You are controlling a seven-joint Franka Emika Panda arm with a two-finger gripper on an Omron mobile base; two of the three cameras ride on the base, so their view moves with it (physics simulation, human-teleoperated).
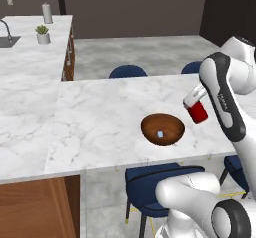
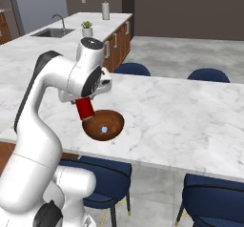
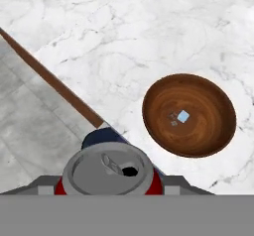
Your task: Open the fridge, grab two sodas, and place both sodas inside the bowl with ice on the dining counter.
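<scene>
Can: red cylindrical soda can with silver top, at bottom edge, tab opening visible.
Bowl: round brown wooden bowl on white grey-veined marble counter, holding one pale ice cube.

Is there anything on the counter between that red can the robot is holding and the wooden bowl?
No. In the hand view, only bare marble of the dining counter lies between the soda in the gripper and the bowl.
</scene>
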